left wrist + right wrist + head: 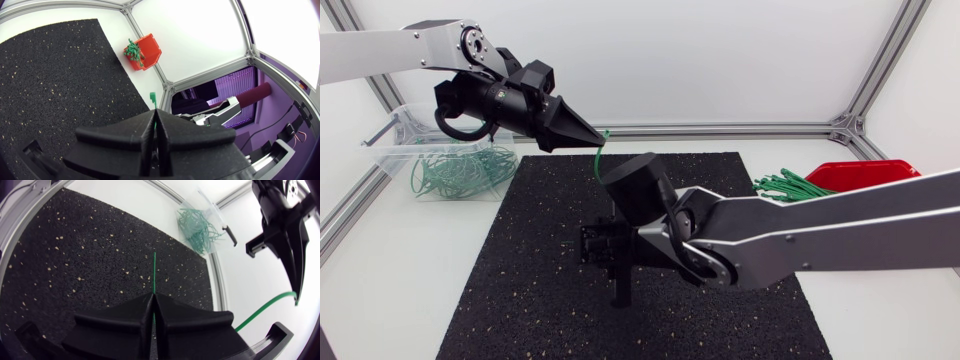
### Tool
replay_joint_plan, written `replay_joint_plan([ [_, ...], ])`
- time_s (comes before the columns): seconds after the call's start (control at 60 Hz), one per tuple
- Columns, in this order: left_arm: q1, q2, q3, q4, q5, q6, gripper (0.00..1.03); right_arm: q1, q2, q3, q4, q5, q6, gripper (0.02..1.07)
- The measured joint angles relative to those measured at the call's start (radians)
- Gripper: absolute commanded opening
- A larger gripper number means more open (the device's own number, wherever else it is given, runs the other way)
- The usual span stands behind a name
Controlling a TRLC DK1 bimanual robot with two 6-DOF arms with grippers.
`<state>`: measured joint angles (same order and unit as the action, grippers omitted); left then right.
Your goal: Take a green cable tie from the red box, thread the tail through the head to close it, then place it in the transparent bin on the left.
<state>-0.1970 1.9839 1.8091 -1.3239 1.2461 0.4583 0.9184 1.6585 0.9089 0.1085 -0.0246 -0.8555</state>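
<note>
A green cable tie [598,158] is held off the black mat between my two grippers. My left gripper [600,140] is shut on its head end; in the left wrist view the head [152,96] pokes out past the closed tips [154,115]. My right gripper [609,180] sits just below, shut on the tail, which sticks out straight ahead of its fingers [154,272]. From under the right gripper [152,299] the strap curves up [265,311] to the left gripper's tip [297,300]. The red box [868,174] stands at the right with green ties [788,185] spilling out.
The transparent bin [390,135] at the back left holds several green ties [455,172]. A black rubber mat [520,290] covers the middle of the white table. Aluminium frame rails [720,129] run along the back and sides.
</note>
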Motion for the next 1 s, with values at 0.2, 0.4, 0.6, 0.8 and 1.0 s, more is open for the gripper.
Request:
replay_joint_plan([
  [0.2,0.0,-0.042,-0.076,0.041,0.002,0.014,0.03,-0.071,-0.013,0.144,-0.305,-0.194,0.245,0.07],
  [0.4,0.0,-0.092,-0.155,0.085,0.005,0.014,0.03,-0.151,-0.027,0.251,-0.541,-0.426,0.41,0.07],
  [0.6,-0.021,-0.122,-0.207,0.116,0.014,0.014,0.03,-0.192,-0.054,0.301,-0.69,-0.559,0.558,0.07],
  [0.8,-0.055,-0.16,-0.256,0.202,0.023,0.014,0.03,-0.266,-0.073,0.31,-0.72,-0.619,0.69,0.07],
  [1.0,-0.07,-0.194,-0.318,0.411,0.021,-0.063,0.03,-0.338,-0.047,0.374,-0.918,-0.77,0.824,0.07],
])
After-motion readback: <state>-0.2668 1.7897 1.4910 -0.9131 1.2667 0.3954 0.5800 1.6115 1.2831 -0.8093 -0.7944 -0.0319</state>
